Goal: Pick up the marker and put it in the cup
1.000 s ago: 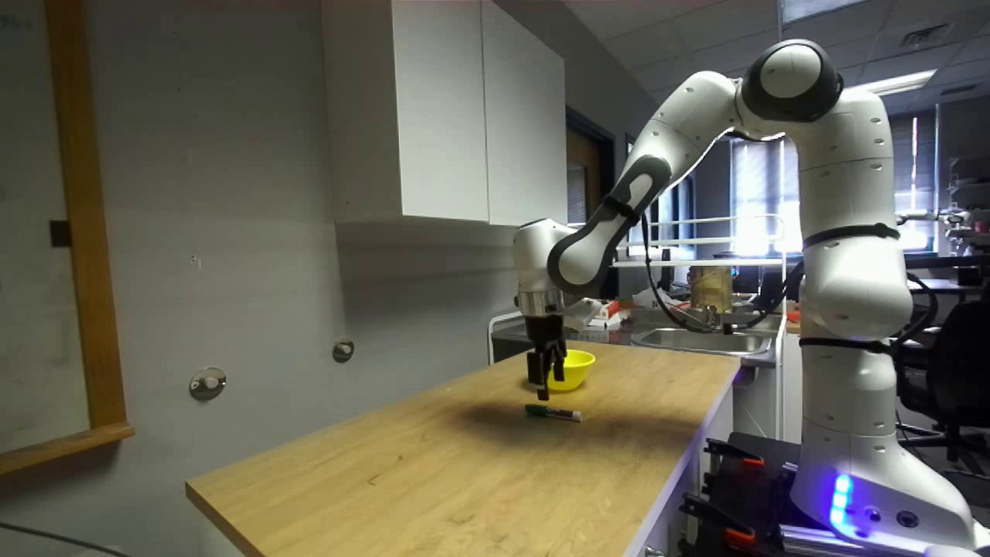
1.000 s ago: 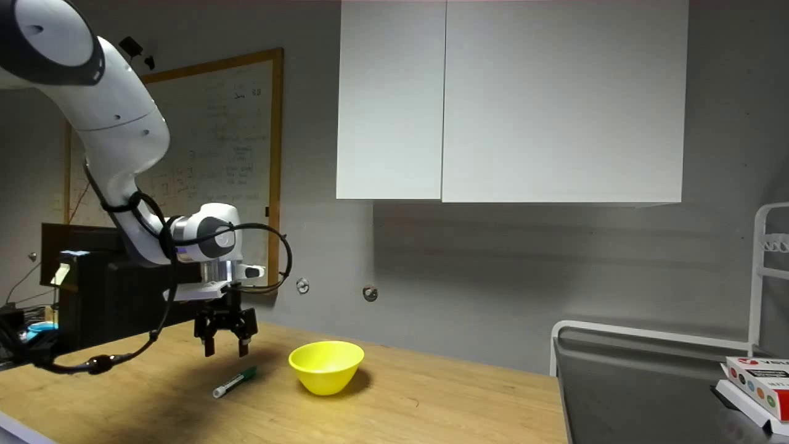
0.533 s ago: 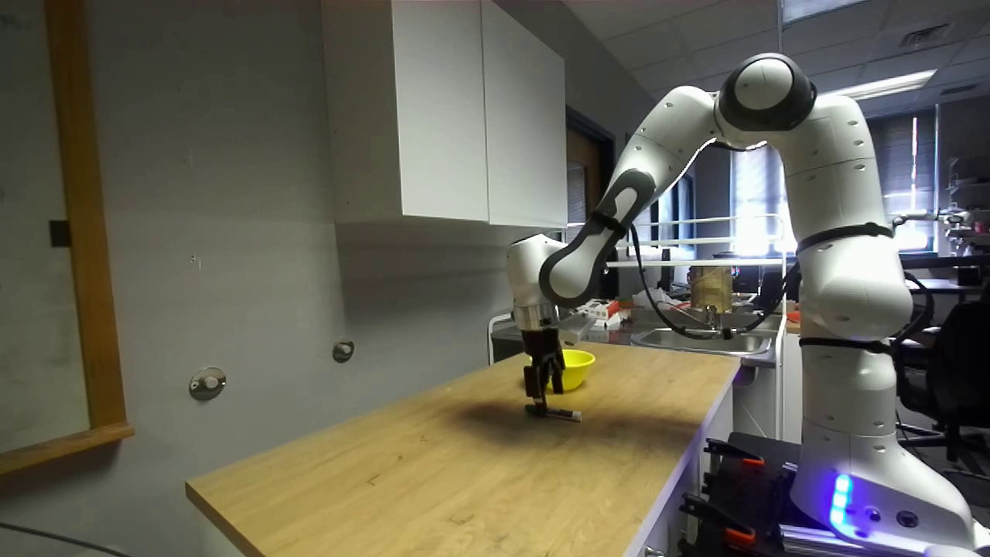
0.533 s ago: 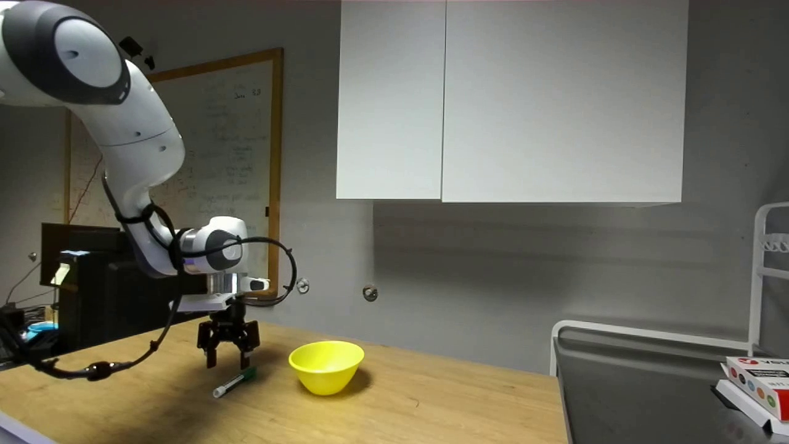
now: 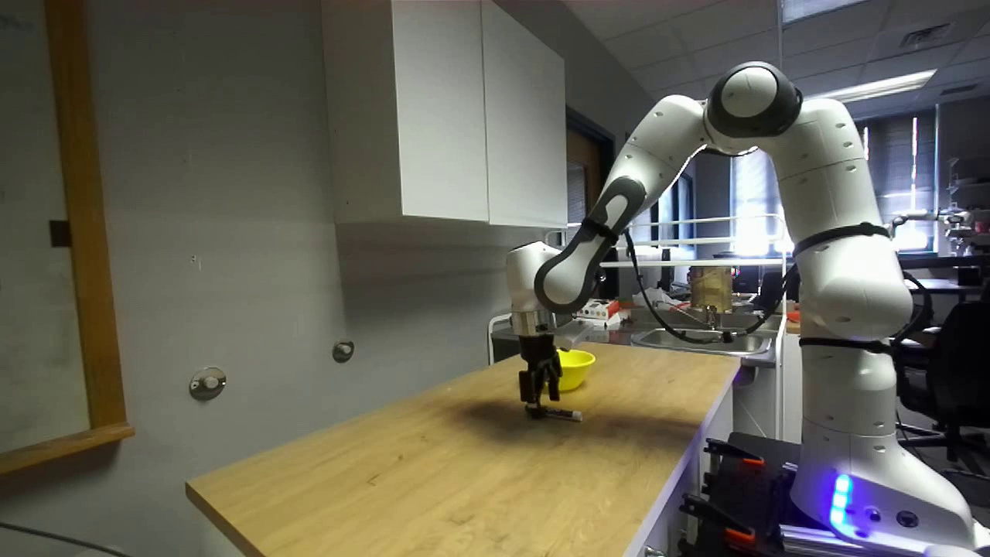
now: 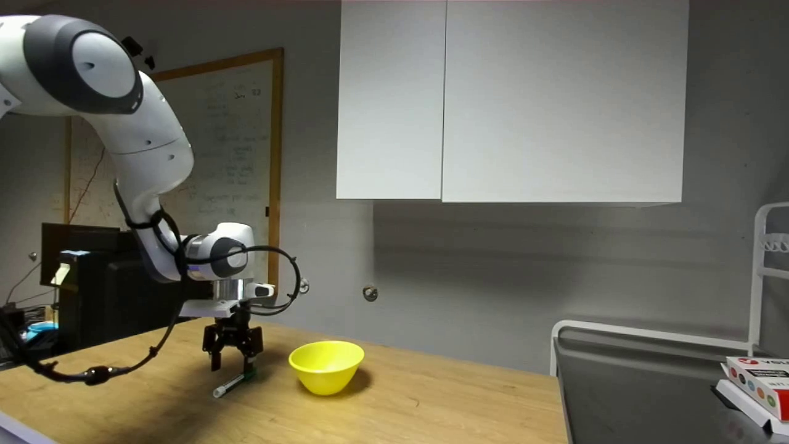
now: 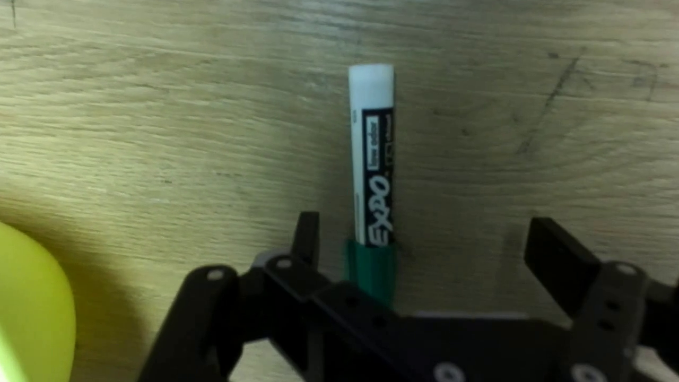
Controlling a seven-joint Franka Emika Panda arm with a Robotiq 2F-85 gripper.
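The marker lies flat on the wooden table: white barrel, dark label, green cap. It shows in both exterior views [image 5: 567,415] [image 6: 227,387] and in the wrist view [image 7: 373,159]. My gripper [image 7: 424,239] is open, its fingers on either side of the marker's green end, nearer the left finger in the wrist view. The cap's end is hidden behind the gripper. In both exterior views the gripper [image 5: 544,405] [image 6: 232,368] is low, fingertips close to the tabletop. The yellow cup [image 6: 327,371] stands upright beside the marker; it also shows at the wrist view's left edge [image 7: 32,313].
The wooden table [image 5: 425,472] runs along a grey wall. White cabinets [image 6: 511,111] hang above. A dark metal counter [image 6: 641,401] with boxes [image 6: 761,382] adjoins the table. A black cable [image 6: 166,327] hangs from the arm. A dark monitor [image 6: 132,302] stands behind the arm.
My gripper has come down from above the marker to near the tabletop, fingers still apart. The marker and the cup have not visibly moved.
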